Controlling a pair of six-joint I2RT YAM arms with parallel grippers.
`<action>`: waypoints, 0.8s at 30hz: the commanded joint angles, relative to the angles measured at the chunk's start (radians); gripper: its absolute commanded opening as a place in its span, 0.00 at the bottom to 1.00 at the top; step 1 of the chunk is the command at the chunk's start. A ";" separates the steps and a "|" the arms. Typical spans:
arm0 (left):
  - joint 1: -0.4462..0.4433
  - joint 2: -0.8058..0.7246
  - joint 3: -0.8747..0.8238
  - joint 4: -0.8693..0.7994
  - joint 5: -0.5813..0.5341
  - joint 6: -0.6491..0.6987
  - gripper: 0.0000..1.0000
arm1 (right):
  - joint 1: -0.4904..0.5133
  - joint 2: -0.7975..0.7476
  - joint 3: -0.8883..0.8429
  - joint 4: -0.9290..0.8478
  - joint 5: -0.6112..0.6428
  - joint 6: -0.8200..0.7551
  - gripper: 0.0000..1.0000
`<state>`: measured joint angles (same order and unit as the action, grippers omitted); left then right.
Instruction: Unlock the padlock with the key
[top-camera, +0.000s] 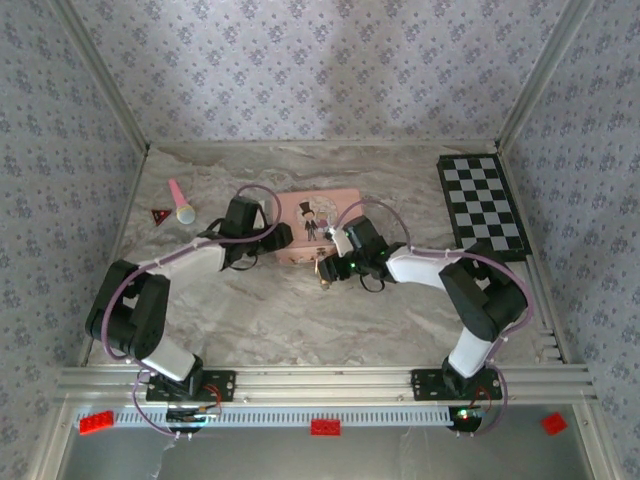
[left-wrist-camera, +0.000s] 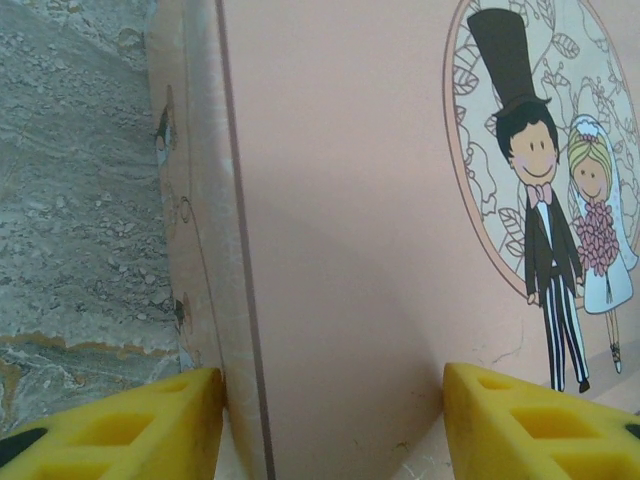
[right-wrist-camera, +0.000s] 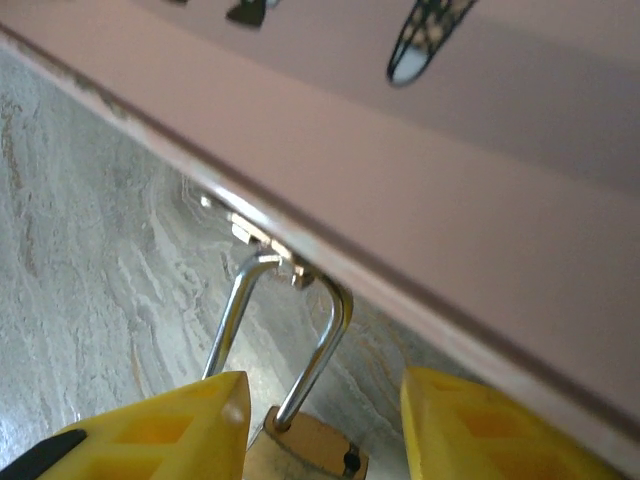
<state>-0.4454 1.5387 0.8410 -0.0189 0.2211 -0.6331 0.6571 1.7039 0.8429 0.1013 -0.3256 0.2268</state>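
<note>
Top external view: both arms are bent inward over the marble table (top-camera: 250, 310). The left gripper (top-camera: 276, 238) is at the left end of the pink tin (top-camera: 318, 212), and the right gripper (top-camera: 333, 258) is at the tin's near side, angled down.

Left wrist view: the left gripper (left-wrist-camera: 335, 425) has its jaws spread and clamps nothing. One of its yellow fingers (left-wrist-camera: 140, 430) is against the tin's side wall and the other is over the lid, so the tin's (left-wrist-camera: 350, 200) edge runs between them. The tin lid is down, so its contents are hidden.

Right wrist view: the right gripper (right-wrist-camera: 325, 430) is parted around the padlock (right-wrist-camera: 308, 452), with a gap on one side, so it isn't squeezing. The padlock hangs by its shackle (right-wrist-camera: 325, 340) from the tin's hasp (right-wrist-camera: 250, 232), just off the near wall. One shackle leg is hidden behind a finger, so I cannot tell if it's locked. The padlock body is cut off by the frame.

On the table, well apart from the tin, are a checkerboard (top-camera: 483, 205), a toy microphone (top-camera: 181, 202) and a red triangle (top-camera: 160, 216).
</note>
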 joint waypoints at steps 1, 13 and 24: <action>-0.019 -0.009 -0.033 -0.030 0.000 -0.035 0.57 | -0.013 0.005 -0.023 0.074 0.011 0.048 0.43; -0.024 -0.022 -0.076 0.004 -0.035 -0.086 0.57 | -0.003 0.031 -0.098 0.258 -0.032 0.214 0.28; -0.042 -0.028 -0.101 0.019 -0.117 -0.136 0.57 | 0.019 -0.008 -0.164 0.368 0.040 0.420 0.09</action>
<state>-0.4671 1.5124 0.7746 0.0757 0.1619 -0.7403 0.6605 1.7195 0.7132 0.4187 -0.3260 0.5373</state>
